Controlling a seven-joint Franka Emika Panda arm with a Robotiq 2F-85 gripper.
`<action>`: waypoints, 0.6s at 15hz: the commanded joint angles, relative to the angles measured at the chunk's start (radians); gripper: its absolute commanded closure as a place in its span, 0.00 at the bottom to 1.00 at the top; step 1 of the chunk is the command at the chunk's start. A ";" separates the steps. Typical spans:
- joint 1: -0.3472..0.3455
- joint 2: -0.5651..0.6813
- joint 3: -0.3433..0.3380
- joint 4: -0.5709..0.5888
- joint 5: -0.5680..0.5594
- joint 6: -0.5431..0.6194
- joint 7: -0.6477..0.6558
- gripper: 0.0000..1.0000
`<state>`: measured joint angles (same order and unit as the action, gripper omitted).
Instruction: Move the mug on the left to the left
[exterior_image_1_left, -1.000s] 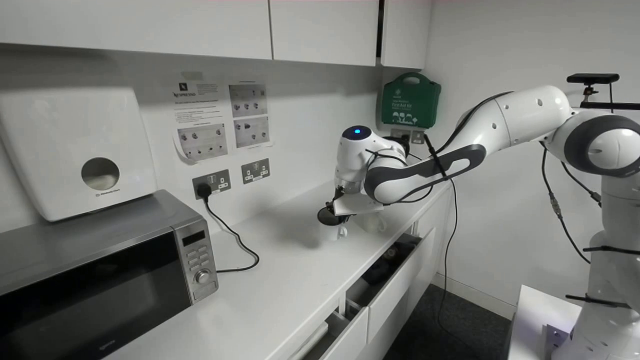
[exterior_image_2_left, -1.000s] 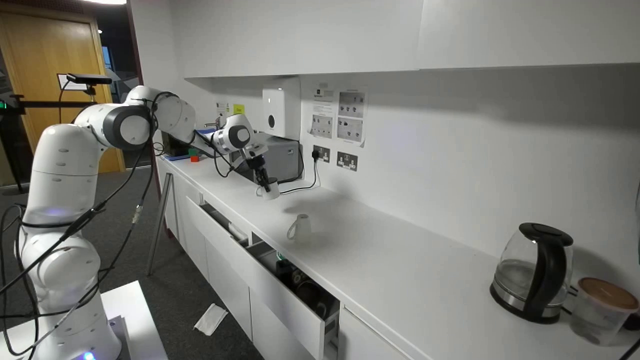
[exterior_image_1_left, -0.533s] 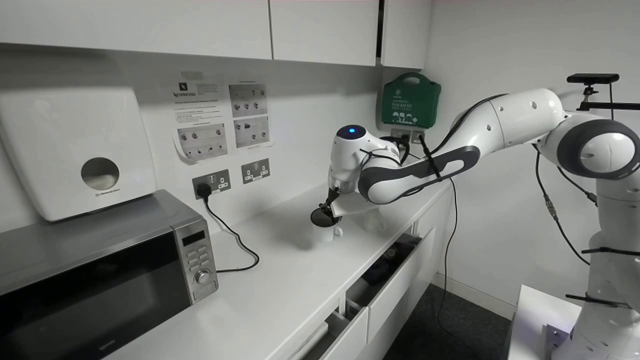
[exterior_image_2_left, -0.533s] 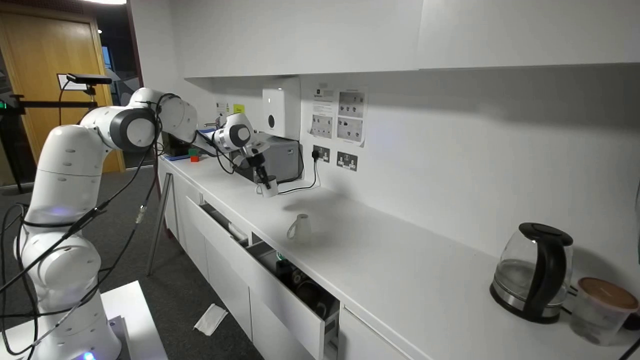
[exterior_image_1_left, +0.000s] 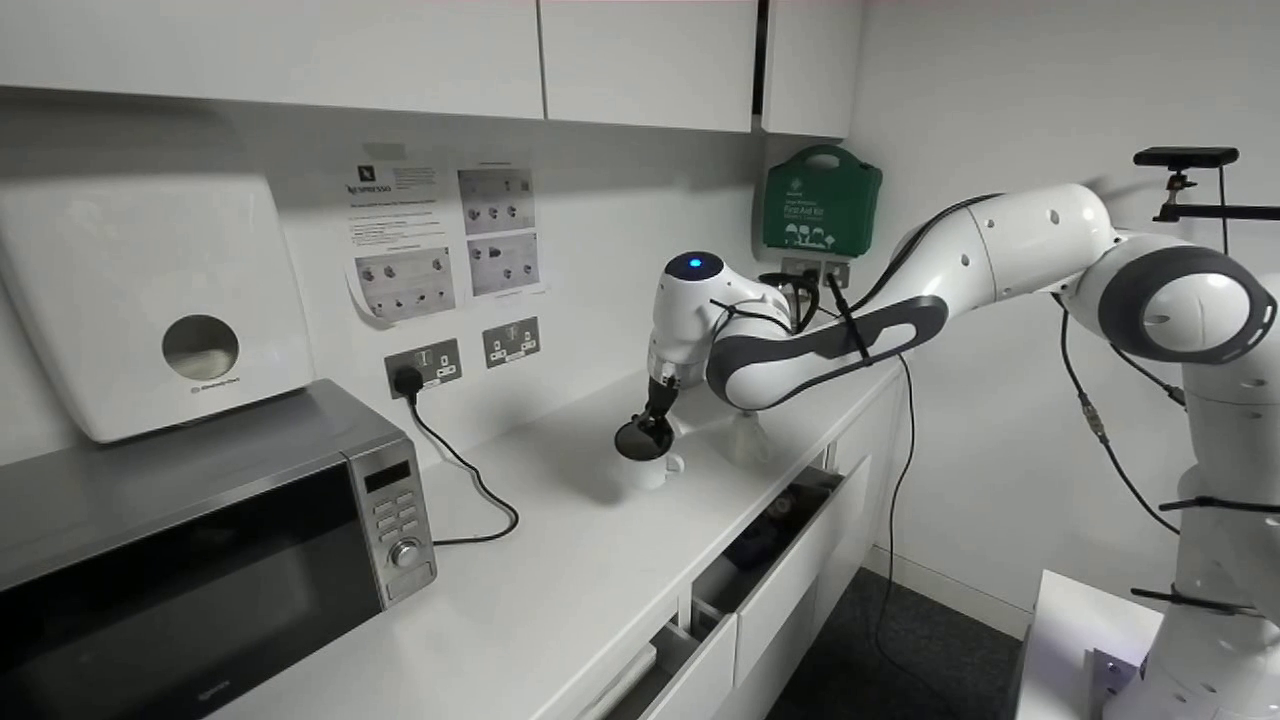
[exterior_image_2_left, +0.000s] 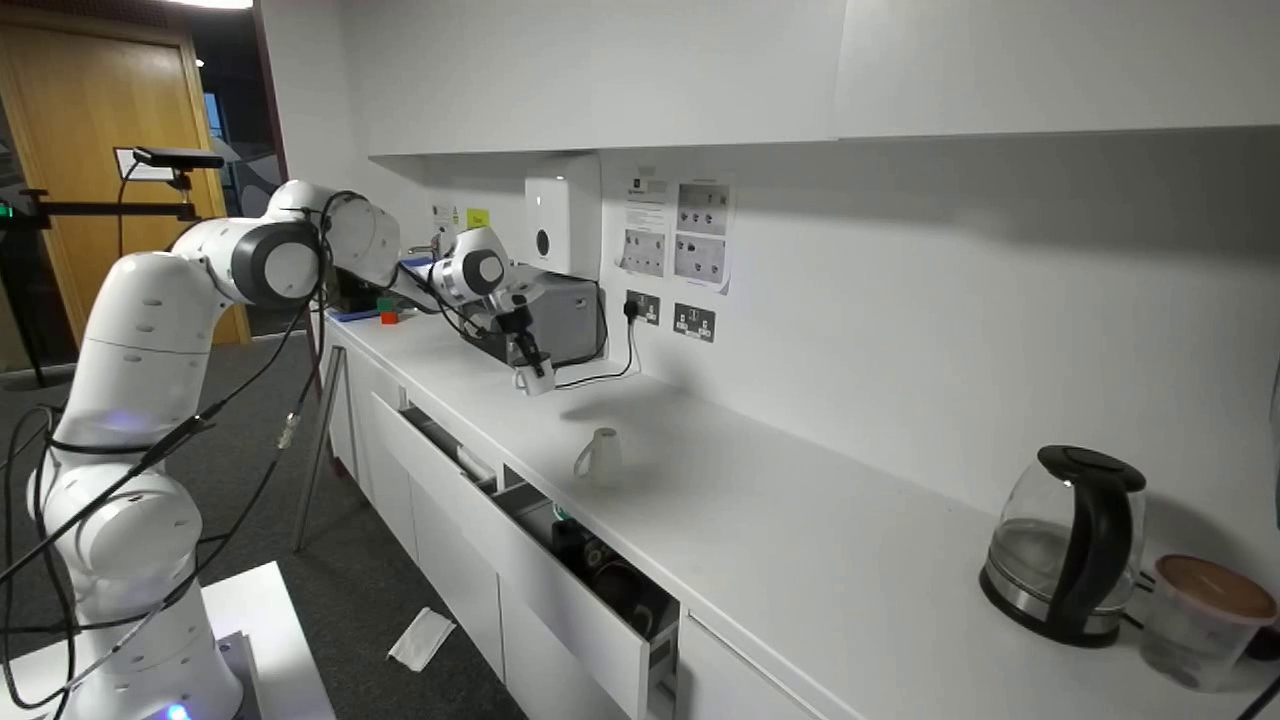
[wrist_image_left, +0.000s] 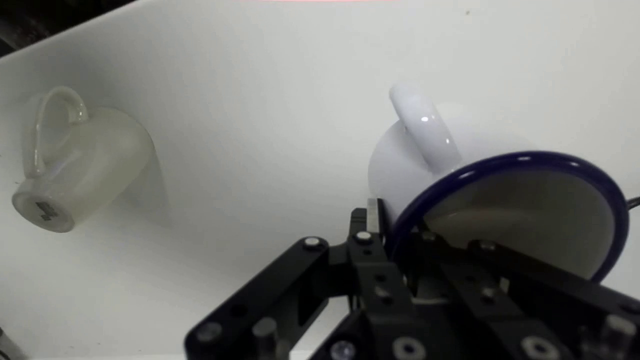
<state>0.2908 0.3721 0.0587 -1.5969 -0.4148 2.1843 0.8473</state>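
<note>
At the left, a white dispenser (exterior_image_1_left: 150, 290) is set above the microwave (exterior_image_1_left: 210, 550), and something pale shows through its round window. The microwave sits on the counter (exterior_image_1_left: 560, 600) with its door closed; the dark glass does not let me tell what is inside.

Next to the right, apart from it, comes the mug (exterior_image_1_left: 640, 468), white with a dark blue rim, mouth uppermost and handle to the near side. The gripper (wrist_image_left: 398, 225) is grasping it by the wall, one finger inside the rim and one outside. Whether the mug's base touches the counter I cannot tell.

Along the near face, the left drawer (exterior_image_1_left: 712, 672) is pulled out, with a pale thing (exterior_image_2_left: 474, 463) in it too small to name.

Right of the mug, a pale cup (wrist_image_left: 95, 160) stands upside down, marked base on top, handle to the near side. The right drawer (exterior_image_1_left: 800, 575) is also pulled out and holds dark objects (exterior_image_2_left: 618, 588) of unclear kind.

Farther right stands a kettle (exterior_image_2_left: 1065, 545) with a clear body and black handle; its contents are uncertain. Just beside it is a clear tub (exterior_image_2_left: 1205, 625) with a brown lid, its contents blurred. At the right end hangs a green first-aid kit (exterior_image_1_left: 822, 200), closed.
</note>
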 joint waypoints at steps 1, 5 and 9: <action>-0.001 0.022 0.008 0.054 0.029 -0.049 -0.140 0.98; -0.008 0.033 0.016 0.064 0.088 -0.069 -0.278 0.98; -0.010 0.038 0.016 0.081 0.156 -0.123 -0.380 0.98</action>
<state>0.2906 0.3885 0.0632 -1.5800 -0.3074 2.1284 0.5511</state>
